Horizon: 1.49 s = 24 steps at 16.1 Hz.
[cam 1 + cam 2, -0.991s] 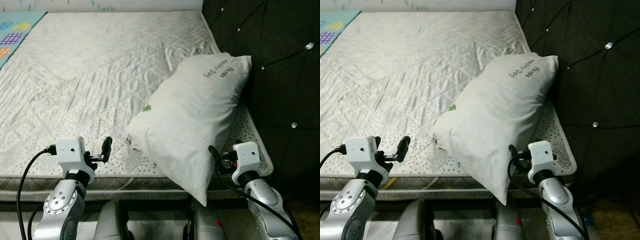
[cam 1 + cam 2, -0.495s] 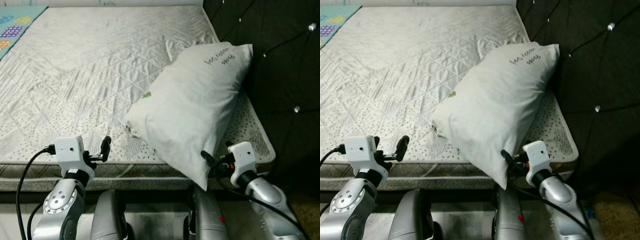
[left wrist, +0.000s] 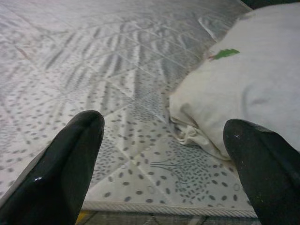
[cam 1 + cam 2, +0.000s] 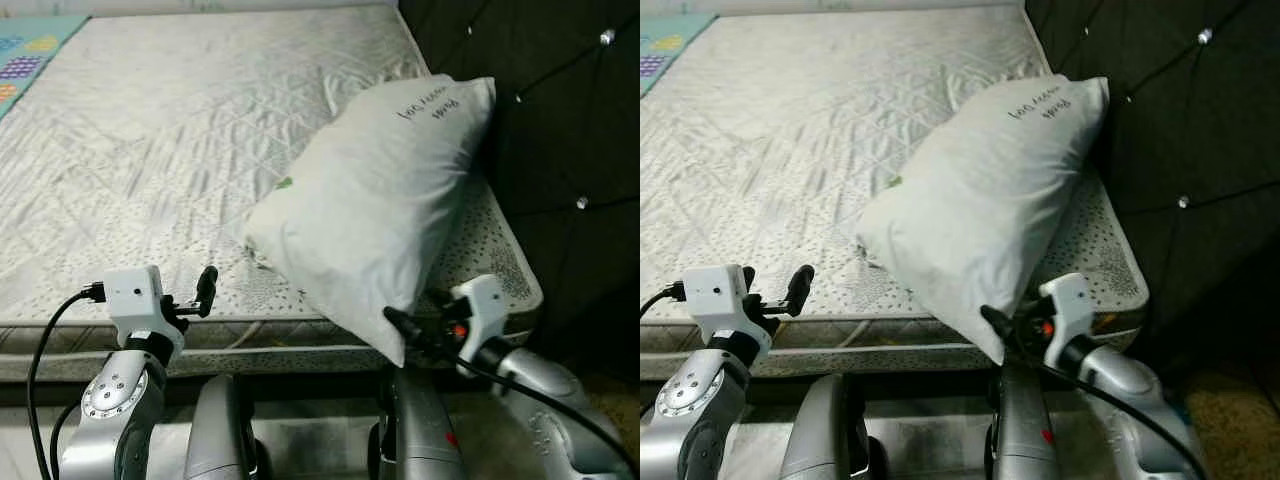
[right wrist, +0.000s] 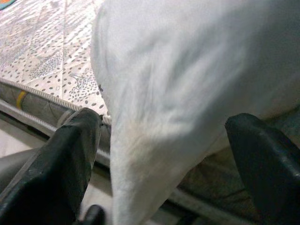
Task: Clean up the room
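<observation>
A big bed [image 4: 150,130] has a bare grey mattress with a dotted edge. One white pillow [image 4: 370,215] lies on it, leaning on the dark headboard [image 4: 540,110].

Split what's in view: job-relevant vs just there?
Job:
- pillow, lower corner hanging over the mattress edge
- right gripper, open around that corner
- left gripper, open, over the mattress edge

Just there:
- mattress
- dark tufted headboard
- colourful mat
</observation>
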Motion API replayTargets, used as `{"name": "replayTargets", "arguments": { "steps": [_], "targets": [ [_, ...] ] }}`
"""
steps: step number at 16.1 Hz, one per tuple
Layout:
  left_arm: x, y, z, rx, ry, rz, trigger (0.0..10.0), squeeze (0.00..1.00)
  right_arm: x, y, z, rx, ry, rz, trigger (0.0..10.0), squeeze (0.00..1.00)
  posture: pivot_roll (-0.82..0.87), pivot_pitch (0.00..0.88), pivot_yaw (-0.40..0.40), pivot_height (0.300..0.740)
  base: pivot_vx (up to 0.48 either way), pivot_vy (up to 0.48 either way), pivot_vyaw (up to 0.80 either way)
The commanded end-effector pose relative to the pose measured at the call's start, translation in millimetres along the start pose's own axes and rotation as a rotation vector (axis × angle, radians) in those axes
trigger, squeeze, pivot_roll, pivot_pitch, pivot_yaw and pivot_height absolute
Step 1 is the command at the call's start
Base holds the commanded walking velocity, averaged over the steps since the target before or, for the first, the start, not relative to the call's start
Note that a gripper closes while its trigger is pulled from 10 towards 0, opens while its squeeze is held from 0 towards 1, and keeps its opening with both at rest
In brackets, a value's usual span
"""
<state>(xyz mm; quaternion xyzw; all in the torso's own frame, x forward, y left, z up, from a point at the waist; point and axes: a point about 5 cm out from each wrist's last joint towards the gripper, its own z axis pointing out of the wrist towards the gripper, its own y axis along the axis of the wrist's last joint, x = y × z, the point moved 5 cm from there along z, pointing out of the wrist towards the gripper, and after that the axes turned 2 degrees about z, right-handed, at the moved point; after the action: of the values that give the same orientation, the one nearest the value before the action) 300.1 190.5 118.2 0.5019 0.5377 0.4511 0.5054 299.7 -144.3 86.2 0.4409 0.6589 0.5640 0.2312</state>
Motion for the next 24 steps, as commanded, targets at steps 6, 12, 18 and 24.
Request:
{"name": "replayTargets", "arguments": {
  "steps": [6, 12, 18, 24],
  "targets": [
    [7.1, 2, 2.9, 0.013, 0.007, 0.018, 10.0, 0.00, 23.5, 8, 25.9, -0.011, -0.149, 0.118, 10.0, 0.00, -0.10, 0.136, 0.061, 0.554, 0.000, 0.000, 0.00],
    [14.3, 1, -4.0, 0.015, 0.037, 0.018, 10.0, 0.00, 46.8, 22, 57.1, -0.017, -0.190, 0.157, 0.0, 0.00, -0.08, 0.123, 0.052, 0.554, 0.000, 0.000, 0.00],
    [14.0, 4, -1.5, 0.005, 0.043, 0.014, 10.0, 0.00, 33.0, 32, 68.0, -0.037, -0.260, 0.153, 0.0, 0.00, -0.08, 0.116, 0.050, 0.554, 0.000, 0.000, 0.00],
    [11.4, 3, 2.0, 0.000, 0.039, 0.008, 10.0, 0.00, 14.6, 31, 66.8, -0.056, -0.314, 0.163, 0.0, 0.00, -0.09, 0.094, 0.050, 0.554, 0.000, 0.000, 0.00]
  ]
}}
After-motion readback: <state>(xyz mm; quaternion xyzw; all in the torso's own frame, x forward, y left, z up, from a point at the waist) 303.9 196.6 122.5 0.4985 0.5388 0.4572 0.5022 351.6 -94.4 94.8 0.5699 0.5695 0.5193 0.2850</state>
